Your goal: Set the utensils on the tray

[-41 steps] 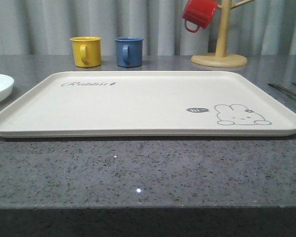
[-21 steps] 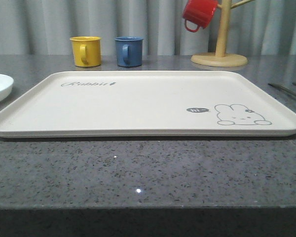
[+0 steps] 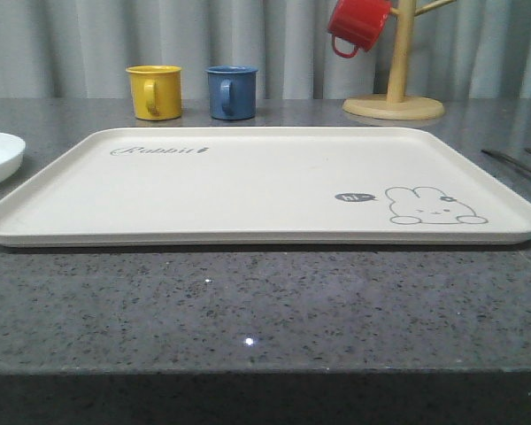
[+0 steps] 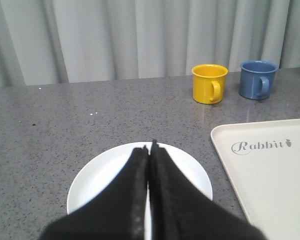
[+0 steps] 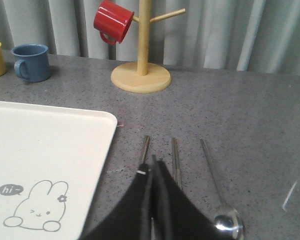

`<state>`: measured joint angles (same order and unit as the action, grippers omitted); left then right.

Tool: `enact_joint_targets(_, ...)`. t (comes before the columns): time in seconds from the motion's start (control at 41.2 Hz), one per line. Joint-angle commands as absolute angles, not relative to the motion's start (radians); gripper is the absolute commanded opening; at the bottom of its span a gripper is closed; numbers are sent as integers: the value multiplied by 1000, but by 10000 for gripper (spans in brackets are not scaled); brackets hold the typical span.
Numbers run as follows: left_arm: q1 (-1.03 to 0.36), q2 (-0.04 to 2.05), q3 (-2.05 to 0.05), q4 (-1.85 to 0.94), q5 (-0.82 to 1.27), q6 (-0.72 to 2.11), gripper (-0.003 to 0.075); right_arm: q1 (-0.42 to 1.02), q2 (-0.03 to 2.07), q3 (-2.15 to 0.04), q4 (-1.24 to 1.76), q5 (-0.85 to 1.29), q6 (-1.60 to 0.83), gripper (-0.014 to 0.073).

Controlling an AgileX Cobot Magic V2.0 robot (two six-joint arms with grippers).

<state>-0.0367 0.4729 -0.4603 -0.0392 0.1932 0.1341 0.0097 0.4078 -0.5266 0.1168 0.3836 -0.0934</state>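
1. Left gripper [image 4: 149, 150]: black fingers pressed together, nothing between them; it hangs above the white plate [image 4: 105, 172], fingertips over the plate's middle in the left wrist view; they do not touch it.
2. Right gripper [image 5: 153, 165]: fingers together, no gap seen; it sits over the utensils on the grey counter [image 5: 250, 115], just beside the tray's right edge; a thin metal piece runs under the tips, and the fingers do not pinch it.
3. Utensils, right wrist view: three long metal pieces lie side by side on the counter, roughly parallel, handles pointing toward the mug stand; the chopsticks [image 5: 145, 148] nearest the tray; a second slim handle [image 5: 175, 155] in the middle, its head hidden by the gripper, so its kind cannot be told; the spoon [image 5: 217, 187] farthest from the tray, bowl toward the camera.
4. Plate: on the counter left of the tray, apart from it; front view catches its edge at the left border.
5. Tray [image 3: 248, 181]: cream, low rim, centred on the counter; surface bare; "Rabbit" script at its far left, rabbit drawing with "hi~" bubble at its near right.
6. Behind the tray: yellow mug [image 3: 154, 91] and blue mug [image 3: 231, 91] standing side by side, near but apart; wooden mug stand [image 3: 394, 104] at the right rear, red mug [image 3: 357, 25] hanging on one peg.
7. Backdrop: grey pleated curtain [image 3: 71, 44].
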Motion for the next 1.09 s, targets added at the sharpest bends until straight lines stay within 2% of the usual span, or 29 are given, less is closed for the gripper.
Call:
enact_joint_targets(0.0,-32,484,-497,-40,102,123,127,5,419,-564,122,310,-100,122)
enact_joint_targets(0.073,-32,484,-497,-40,102,123,303,5,419,-564,122,310,-100,293)
enact_joint_targets(0.097,-32,484,-497,-44,102,123,382,5,419,-564,122,312,-100,385)
enact_joint_targets(0.146,-32,484,-497,-52,99,123,516,5,419,-564,122,312,-100,498)
enact_joint_targets(0.219,-32,484,-497,-52,99,123,609,5,419,-564,122,313,-100,609)
enact_joint_targets(0.292,-32,484,-497,-52,85,123,622,5,419,-563,122,310,-100,657)
enact_joint_targets(0.413,-32,500,-517,-59,86,123,621,5,419,-563,122,310,-100,655)
enact_joint_targets(0.559,-32,614,-605,-50,180,123,621,5,419,-563,122,310,-100,655)
enact_joint_targets(0.875,-64,1027,-943,-50,699,301,620,5,419,-562,122,310,-100,655)
enact_joint_targets(1.069,-176,1229,-1074,-7,825,336,594,5,419,-562,122,310,-100,655)
